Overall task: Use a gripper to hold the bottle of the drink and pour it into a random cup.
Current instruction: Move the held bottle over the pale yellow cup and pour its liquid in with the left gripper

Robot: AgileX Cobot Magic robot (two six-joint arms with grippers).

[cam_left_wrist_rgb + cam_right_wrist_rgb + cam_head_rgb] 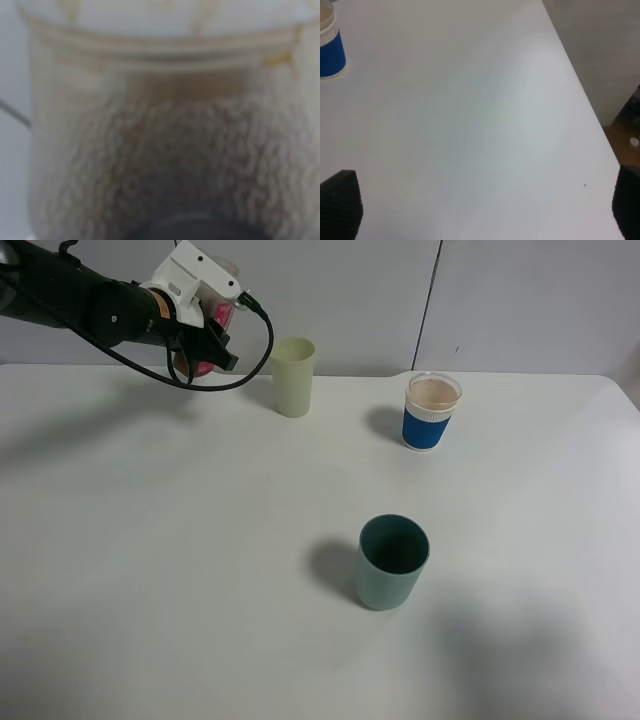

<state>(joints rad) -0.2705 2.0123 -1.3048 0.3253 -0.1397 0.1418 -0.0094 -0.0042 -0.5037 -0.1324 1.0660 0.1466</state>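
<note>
Bottle (221,312) clamped in the left gripper (205,340), jaws closed on its body, held up off the table (200,570) at the far left of the exterior high view. Mostly hidden there behind the white block and black cables of the gripper; only a strip of pink label and a reddish-brown patch lower down showing. Tilt hard to tell from that view. Hangs just to the left of the cup (294,377), apart from it, not touching. Cup upright near the far edge of the table, tall, slim, pale yellow-green. Fills the left wrist view as a blurred close-up: bottle (170,150) with a clear wall, a ridged band across it, and brown foamy drink clinging inside. 2 other cups on the table: blue-sleeved cup (432,412) upright to the right of the pale cup, well apart from it, pale brownish at the top; dark teal cup (392,562) upright nearer the camera, about midway across, well apart from both. Out of the exterior high view, the right gripper (482,210): seen only in the right wrist view as 2 black fingertips (340,207) at opposite edges, spread wide, bare table (485,125) between them. Blue-sleeved cup (327,50) at a corner of that view, far from those fingertips.
</note>
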